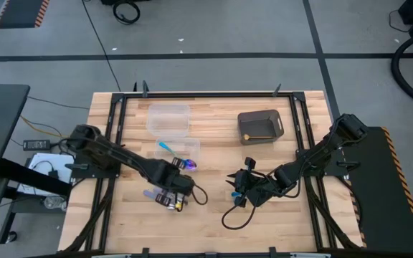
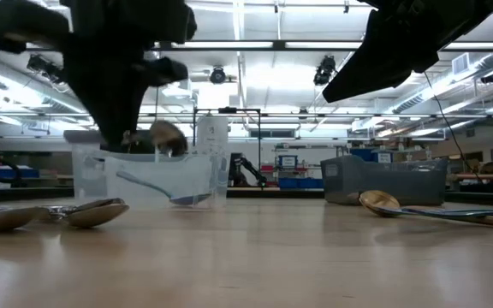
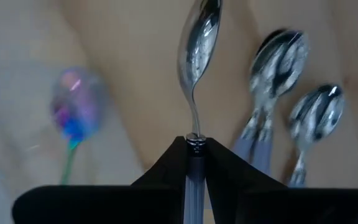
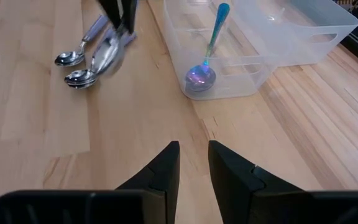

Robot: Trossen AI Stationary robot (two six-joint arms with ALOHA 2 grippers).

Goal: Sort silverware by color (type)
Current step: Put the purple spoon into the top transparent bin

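On the table [image 1: 214,215], two clear tubs stand at the middle: one [image 1: 168,117] farther back, one [image 1: 178,150] nearer the arms. A dark grey bin [image 1: 258,126] stands well apart on the right arm's side.

The nearer tub holds a teal-handled spoon [image 4: 207,53] with an iridescent head. The bin appears to hold something gold, too small to identify.

The left gripper [image 3: 195,152] is low over the table, just in front of the nearer tub. Its jaws are clenched on the handle of a lavender-handled spoon [image 3: 197,53], whose silver bowl points away from the wrist. In the right wrist view this spoon hangs from the jaws with its bowl at or just above three more lavender-handled spoons [image 4: 79,62] lying on the table beside it; whether it has cleared them cannot be told.

The right gripper [image 4: 192,163] waits near the table's middle, facing the tubs. Its jaws are slightly apart with nothing between them.

Step in hand, as judged: pick-up of one lavender spoon for sorting. The next move calls for a lift clear of the three remaining spoons, then transfer to a container not already assigned to teal, most likely the farther tub. Release only when the spoon is inside the rim.
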